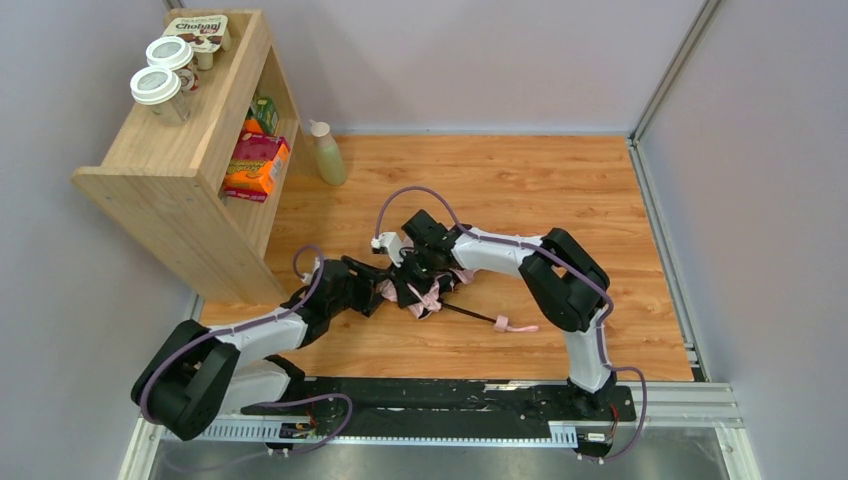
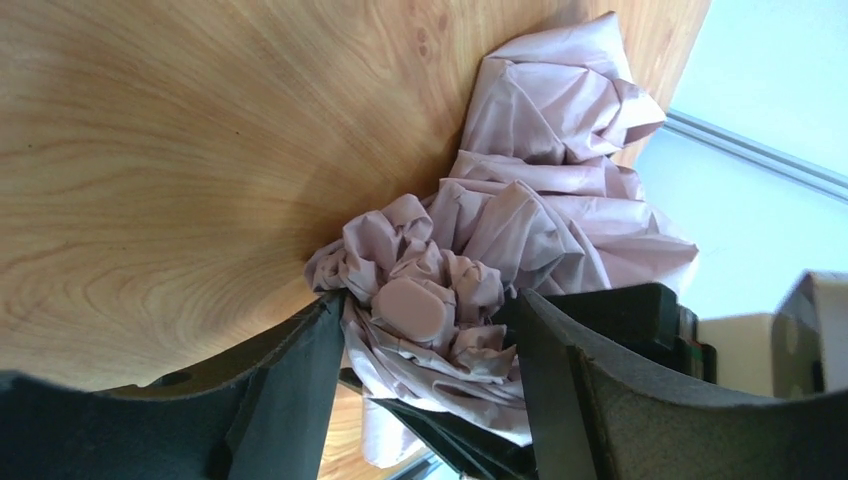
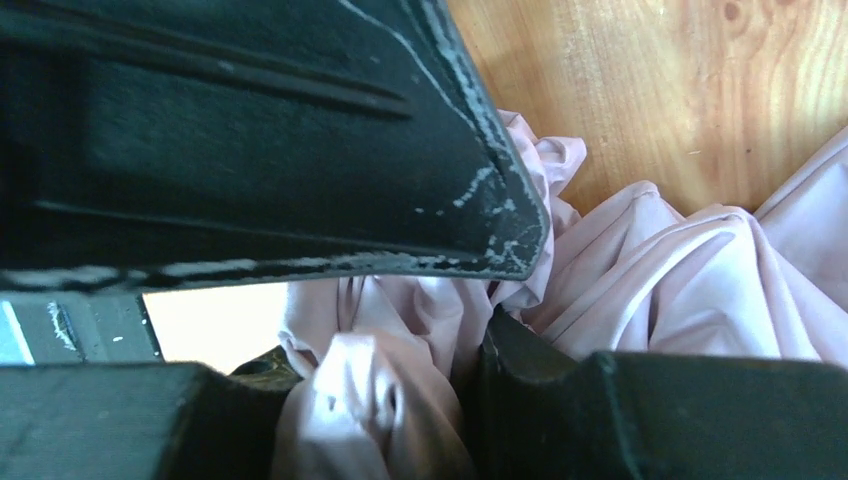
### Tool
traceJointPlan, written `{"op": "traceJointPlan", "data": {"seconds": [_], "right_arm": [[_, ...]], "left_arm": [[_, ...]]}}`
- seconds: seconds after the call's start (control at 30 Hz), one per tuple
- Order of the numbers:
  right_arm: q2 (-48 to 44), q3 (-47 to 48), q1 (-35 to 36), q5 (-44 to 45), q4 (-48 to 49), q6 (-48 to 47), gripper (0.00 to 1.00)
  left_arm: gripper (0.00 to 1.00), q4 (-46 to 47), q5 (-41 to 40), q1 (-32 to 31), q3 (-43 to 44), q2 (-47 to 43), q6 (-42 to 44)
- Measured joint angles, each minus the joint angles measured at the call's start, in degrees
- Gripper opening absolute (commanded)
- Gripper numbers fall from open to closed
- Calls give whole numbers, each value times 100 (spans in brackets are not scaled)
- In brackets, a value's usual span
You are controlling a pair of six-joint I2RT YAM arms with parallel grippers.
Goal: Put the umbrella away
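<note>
Centre frame, the umbrella [image 1: 428,300] is half bundled. The right fingers [image 3: 650,420] clamp its crumpled cloth. The left fingers [image 2: 290,400] are spread, apparently released. The shaft [image 1: 468,314] sticks out, uncollapsed.

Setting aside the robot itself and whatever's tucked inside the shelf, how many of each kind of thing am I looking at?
Lidded cups: 2
Yoghurt pack: 1
Bottle: 1
Umbrella: 1
Wooden shelf: 1
Total: 6
</note>
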Motion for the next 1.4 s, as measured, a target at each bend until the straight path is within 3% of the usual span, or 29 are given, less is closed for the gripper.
{"op": "traceJointPlan", "data": {"seconds": [0.17,0.37,0.4,0.5,0.6,0.67,0.73,0.77,0.9,1.13,1.27,1.4], "right_arm": [[-70,22,201,326,13,-20,0],[-175,-7,404,807,2,-72,2],[-190,-7,442,901,-7,-79,7],[-234,-17,531,1150,-15,-72,35],[-293,-55,588,1294,7,-42,55],[-345,-101,608,1364,9,39,71],[-452,-133,647,1453,-96,188,96],[-522,-140,686,1513,-199,275,100],[-1137,-321,739,1777,-538,507,100],[-3099,-581,739,2284,-981,831,100],[-4033,-1307,1401,3025,-431,822,100],[-4022,-2378,2232,4201,868,522,100]], "left_arm": [[61,140,24,-114,79,522,96],[26,39,-181,-227,105,544,79],[16,22,-199,-229,107,535,44],[1,-39,-256,-229,101,468,-116],[0,-81,-297,-264,37,385,-181],[0,-175,-299,-302,4,299,-208],[0,-273,-299,-326,13,238,-216],[0,-361,-299,-334,35,214,-234],[0,-730,-297,-339,201,195,-289],[0,-1567,-251,-337,614,236,-385],[0,-1943,-160,-337,758,267,-501],[0,-2256,-70,-337,929,343,-557]]}}
